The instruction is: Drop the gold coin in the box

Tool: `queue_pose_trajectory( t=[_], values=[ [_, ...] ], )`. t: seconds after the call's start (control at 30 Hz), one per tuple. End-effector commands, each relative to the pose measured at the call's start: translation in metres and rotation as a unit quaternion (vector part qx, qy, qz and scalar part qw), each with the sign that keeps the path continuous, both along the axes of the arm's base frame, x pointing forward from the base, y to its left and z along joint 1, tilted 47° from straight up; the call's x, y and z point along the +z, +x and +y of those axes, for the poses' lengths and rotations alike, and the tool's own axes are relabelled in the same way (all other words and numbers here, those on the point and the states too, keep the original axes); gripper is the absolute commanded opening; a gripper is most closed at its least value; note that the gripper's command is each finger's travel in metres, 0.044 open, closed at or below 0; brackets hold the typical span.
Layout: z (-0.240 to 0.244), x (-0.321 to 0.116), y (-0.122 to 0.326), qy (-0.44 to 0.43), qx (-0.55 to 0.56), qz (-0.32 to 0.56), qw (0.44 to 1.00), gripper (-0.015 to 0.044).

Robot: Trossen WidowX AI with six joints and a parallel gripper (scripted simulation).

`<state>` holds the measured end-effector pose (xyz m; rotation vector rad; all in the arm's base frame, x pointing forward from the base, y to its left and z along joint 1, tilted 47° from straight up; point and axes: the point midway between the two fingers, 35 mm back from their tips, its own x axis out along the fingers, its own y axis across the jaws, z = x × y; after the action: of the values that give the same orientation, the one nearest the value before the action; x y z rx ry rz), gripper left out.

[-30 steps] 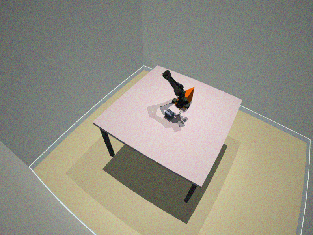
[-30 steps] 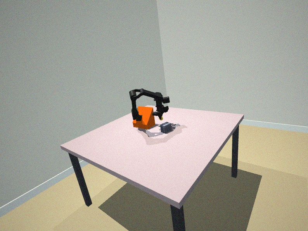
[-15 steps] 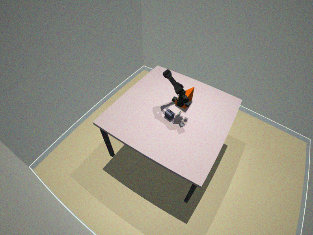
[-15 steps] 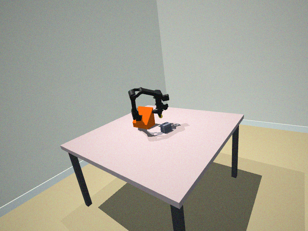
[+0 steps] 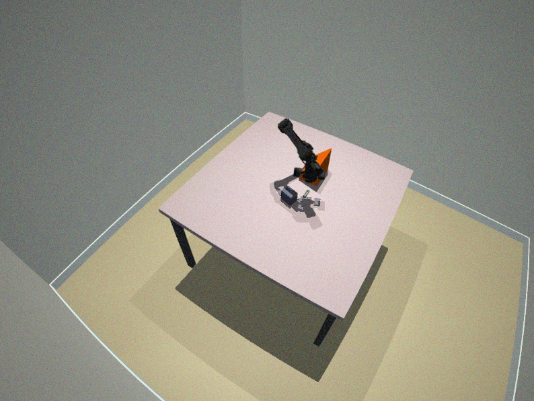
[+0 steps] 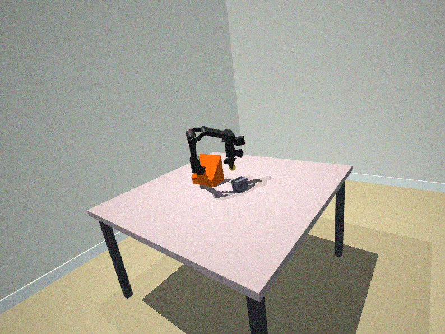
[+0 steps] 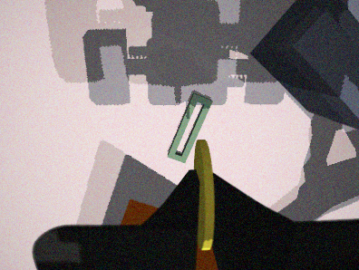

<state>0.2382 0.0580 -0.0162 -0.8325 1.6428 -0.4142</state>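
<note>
Gripper (image 6: 232,166) is clamped on the coin (image 7: 204,195): in the wrist view the gold disc runs edge-on up the middle of the black jaws, top edge poking out past them, looks roughly upright with a slight bow from the lens. Exterior view shows the same, a speck of yellow at the tip of the downward-pointing gripper, well above the table (image 6: 215,222), so the coin is in the air, not in its holder. The holder (image 7: 190,127) lies on the table below and just ahead of the coin, a green frame with an open slot, tilted off the coin's line; nothing in it. Box (image 7: 313,68) sits at the top-right corner of the wrist view, dark grey, only partly in frame; can't make out the slot from here. In the exterior view the box (image 6: 239,184) is lower and a bit to the right of the gripper, near but not under it. Orange wedge (image 6: 210,169) at the arm base is off to the side, not in the way. My read: pick is done, we're in the carry step. Next move needs a sideways shift to get over the lid, then a wrist turn so the coin's edge lines up with the slot; tolerance is tight, so align first, lower close, then release. Main risk is the coin hitting the lid askew and bouncing off.
</note>
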Motion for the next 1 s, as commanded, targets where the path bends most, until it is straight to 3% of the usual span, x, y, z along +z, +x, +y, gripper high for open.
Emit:
queue_pose_trajectory(
  t=[0.0,0.57,0.97],
  values=[
    [0.0016,-0.0007,0.0014,0.007,0.034,0.034,0.999,0.0000],
    [0.0026,-0.0021,0.0046,0.023,0.164,0.167,0.972,0.0000],
    [0.0050,-0.0035,0.0070,0.030,0.274,0.277,0.920,0.0000]
  ],
)
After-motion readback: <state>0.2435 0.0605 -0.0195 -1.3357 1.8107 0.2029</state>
